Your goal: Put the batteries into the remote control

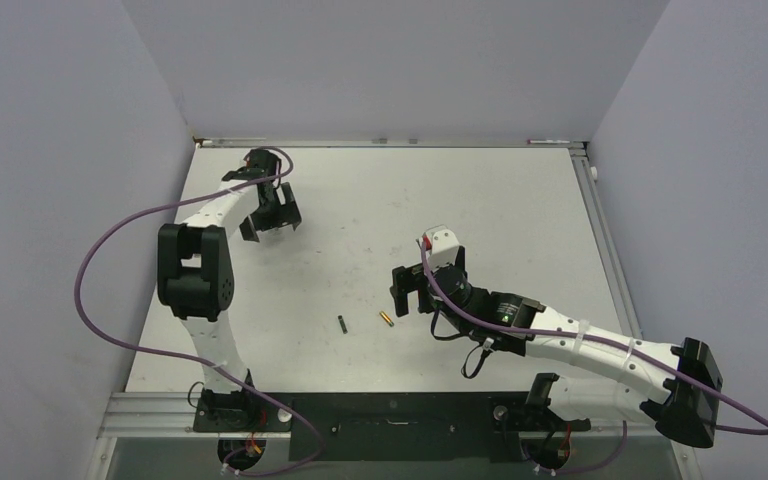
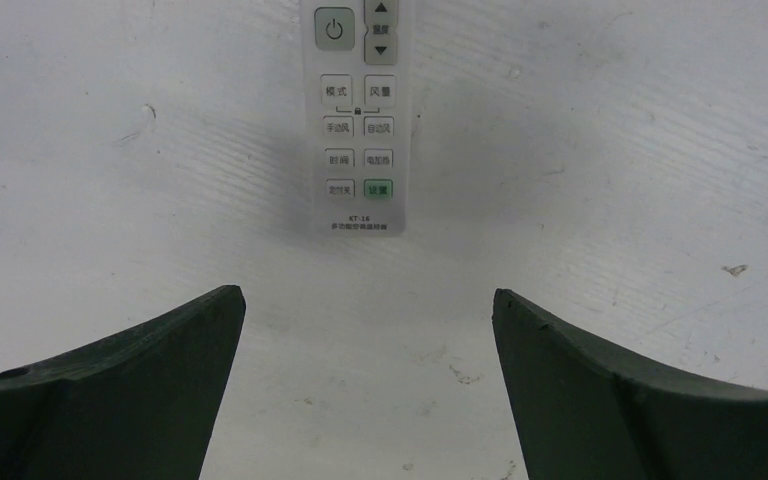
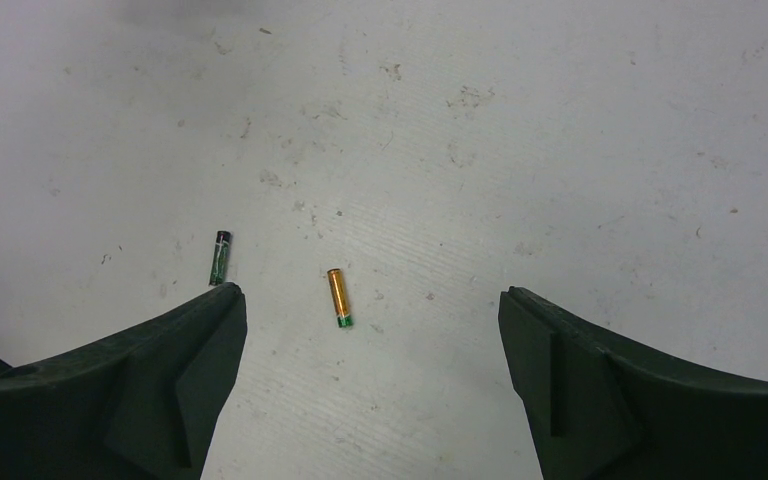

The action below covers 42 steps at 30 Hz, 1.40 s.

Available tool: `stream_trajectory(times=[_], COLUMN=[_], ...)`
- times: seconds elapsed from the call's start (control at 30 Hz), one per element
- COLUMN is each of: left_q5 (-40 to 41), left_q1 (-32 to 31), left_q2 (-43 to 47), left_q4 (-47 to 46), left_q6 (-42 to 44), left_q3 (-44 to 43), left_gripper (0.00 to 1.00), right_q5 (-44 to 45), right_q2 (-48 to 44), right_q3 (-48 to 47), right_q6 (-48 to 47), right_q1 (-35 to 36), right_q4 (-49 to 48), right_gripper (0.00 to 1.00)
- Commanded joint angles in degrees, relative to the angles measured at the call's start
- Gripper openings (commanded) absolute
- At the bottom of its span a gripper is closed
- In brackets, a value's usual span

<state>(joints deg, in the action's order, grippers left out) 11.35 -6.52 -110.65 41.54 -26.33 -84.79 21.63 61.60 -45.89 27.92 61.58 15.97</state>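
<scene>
White, scuffed table [image 1: 500,200] is carrying everything.

Far left: left gripper [image 2: 362,291] is hanging spread wide and empty. The remote control [image 2: 360,120] is lying button-side up just ahead of its fingers, untouched.

Centre: blackish battery [image 3: 220,258] and copper-gold battery [image 3: 338,298] are lying loose on the surface, near each other but apart.

Right: right gripper [image 3: 368,291] is hovering over them, jaws wide, grasping nothing.

Progress, as judged: nothing is loaded. The compartment side is facing down, unseen. Both cells are awaiting pickup and seating.
</scene>
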Motion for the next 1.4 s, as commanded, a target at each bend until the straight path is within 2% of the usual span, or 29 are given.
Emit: stream_trajectory(times=[0.0,0.3,0.67,1.1,1.37], left_q5=[-4.6,-4.5,-3.3,-0.9,0.4], left_q1=[2.6,3.3,3.5,3.7,4.0], left_q2=[-1.7,-8.1,-10.5,-13.0,-15.5], left_q4=[-2.2,-1.9,-1.8,-1.9,-1.3], left_q6=[0.6,1.4,1.8,2.2,2.9], left_q3=[-2.6,-7.4,-10.7,-12.2,-15.6], left_gripper=[0.92,0.84,0.71,0.62,0.62], right_q5=[0.1,-0.4,-0.2,-0.6,-0.9], right_q2=[0.1,2.0,2.6,1.8,1.3], right_q3=[0.8,1.1,1.8,2.5,2.6], right_q6=[1.1,1.7,2.1,3.0,3.2], right_q1=[0.3,0.3,0.3,0.3,0.3], right_q4=[-1.8,-2.5,-2.3,-1.6,-0.8], right_gripper=[0.98,0.97,0.96,0.95,0.94])
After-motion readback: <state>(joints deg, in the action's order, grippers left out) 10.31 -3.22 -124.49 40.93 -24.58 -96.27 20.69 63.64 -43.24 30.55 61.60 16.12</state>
